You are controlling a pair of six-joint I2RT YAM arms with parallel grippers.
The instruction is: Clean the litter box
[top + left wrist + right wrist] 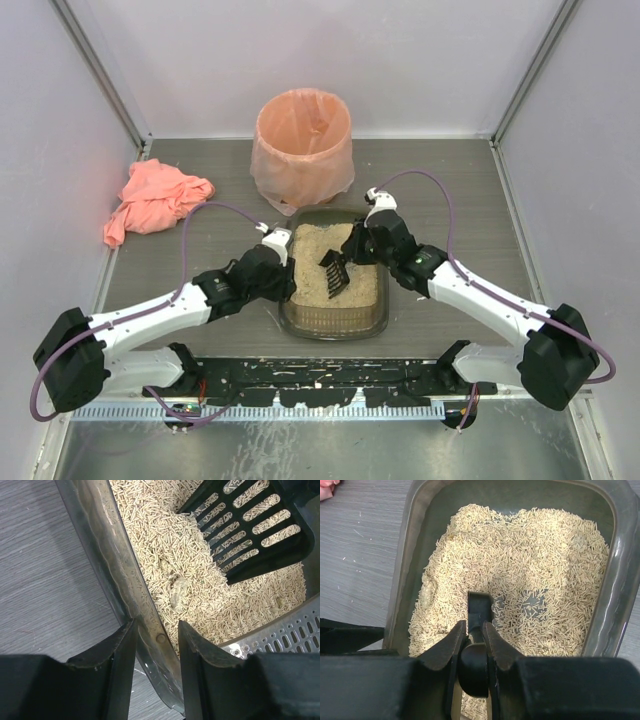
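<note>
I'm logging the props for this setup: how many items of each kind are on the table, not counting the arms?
litter box: 1
black slotted scoop: 1
round bin with peach bag: 1
pink cloth: 1
Total: 4

No text, label, brand, number or sign can be read on the litter box [335,326], scoop [333,272], bin [302,140] or cloth [155,200].
</note>
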